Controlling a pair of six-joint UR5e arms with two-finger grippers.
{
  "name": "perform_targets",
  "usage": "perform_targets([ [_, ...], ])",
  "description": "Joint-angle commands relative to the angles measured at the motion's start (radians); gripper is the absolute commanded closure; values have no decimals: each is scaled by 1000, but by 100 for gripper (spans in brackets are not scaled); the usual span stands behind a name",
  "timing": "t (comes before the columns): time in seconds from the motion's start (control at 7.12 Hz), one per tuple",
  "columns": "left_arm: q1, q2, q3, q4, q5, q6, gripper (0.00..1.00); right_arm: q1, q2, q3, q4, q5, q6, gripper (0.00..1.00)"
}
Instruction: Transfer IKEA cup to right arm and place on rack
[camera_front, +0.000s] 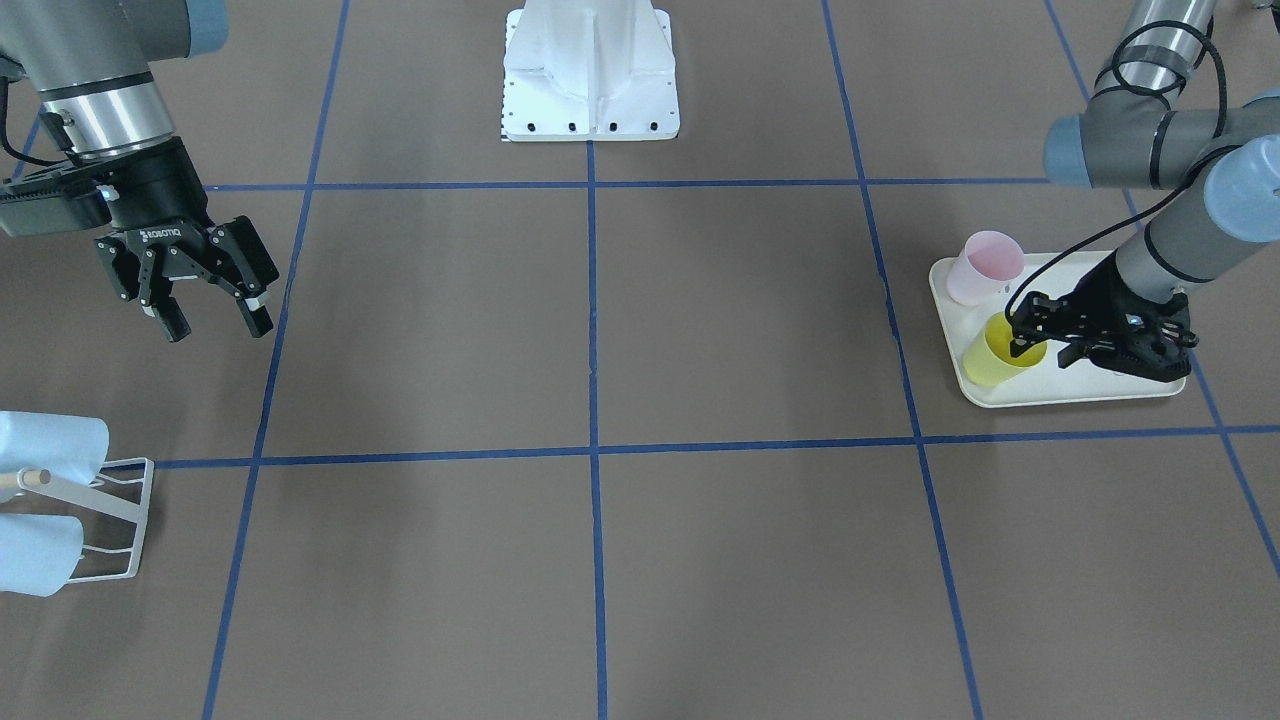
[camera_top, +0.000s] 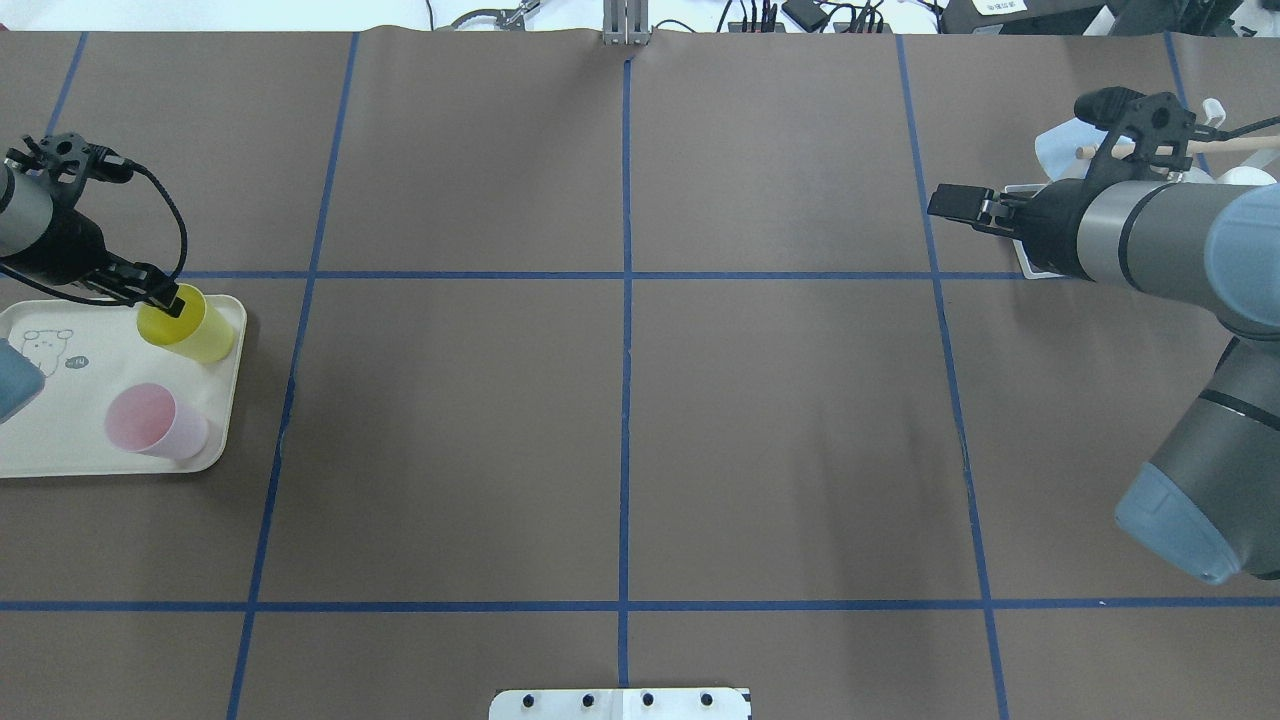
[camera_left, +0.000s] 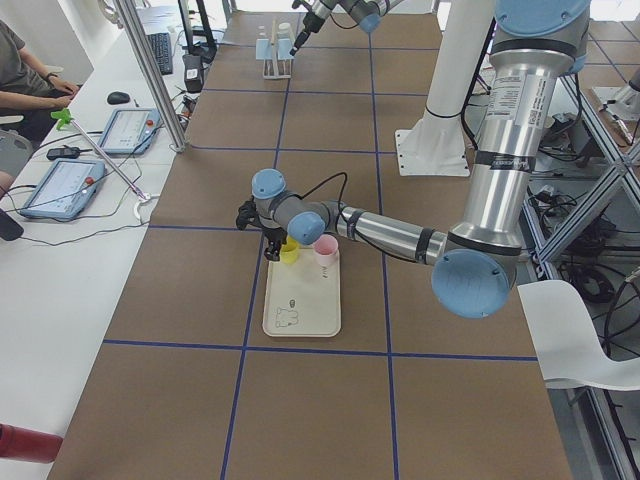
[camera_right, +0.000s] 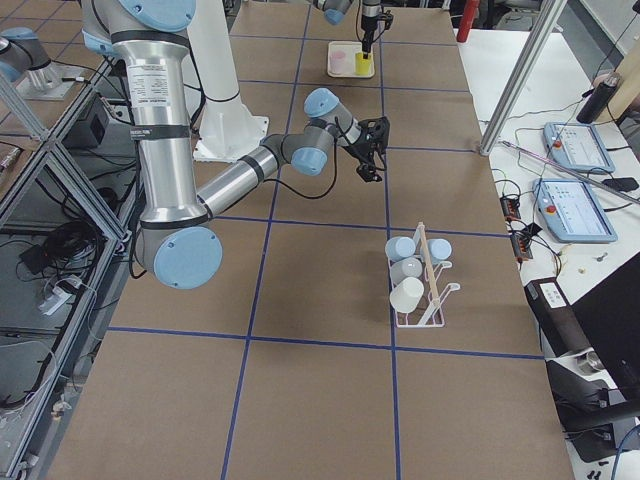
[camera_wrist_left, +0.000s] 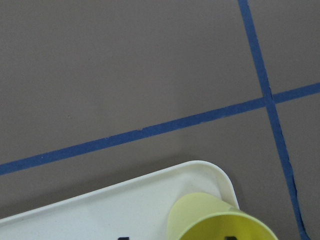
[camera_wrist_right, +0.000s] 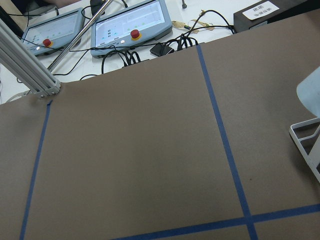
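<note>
The IKEA cup, a yellow one (camera_front: 992, 365) (camera_top: 198, 330) (camera_wrist_left: 200, 217), stands at the corner of a cream tray (camera_front: 1080, 396) (camera_top: 120, 466). My left gripper (camera_front: 1026, 326) (camera_top: 165, 300) is down at the cup's rim and open. One finger is inside the cup and the other outside its wall. The rack (camera_front: 115, 515) (camera_right: 428, 300), white wire with a wooden-tipped peg, holds pale blue cups. My right gripper (camera_front: 217, 328) hangs open and empty above the table, apart from the rack.
A pink cup (camera_front: 985, 265) (camera_top: 155, 422) stands on the same tray beside the yellow one. The white robot base (camera_front: 590, 80) sits at the table's middle edge. Blue tape lines cross the brown table. A person sits by tablets (camera_left: 70, 185) beyond the far edge.
</note>
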Motion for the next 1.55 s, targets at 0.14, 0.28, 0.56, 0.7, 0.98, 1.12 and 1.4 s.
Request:
perform_targets([
  [0.14, 1, -2, 4, -1, 0, -2, 100, 0, 0, 1, 0, 0, 0, 0],
  [0.28, 1, -1, 2, 0, 2, -2, 100, 0, 0, 2, 0, 0, 0, 0],
  [0.56, -8, -1, -60, 12, 2, -5, 100, -2, 3, 4, 0, -2, 0, 0],
  [0.7, -43, -4, -100, 20, 0, -22, 100, -5, 6, 4, 2, -2, 0, 0],
  [0.98, -52, -95, -165, 40, 2, -173, 100, -27, 18, 5, 3, -3, 47, 0],
  [1.12, -51, -138, -197, 39, -3, -264, 100, -58, 50, 5, 3, -30, 108, 0],
  [1.4, 1, -256, -226, 10, -11, -510, 100, -124, 90, 19, 3, -52, 232, 0],
])
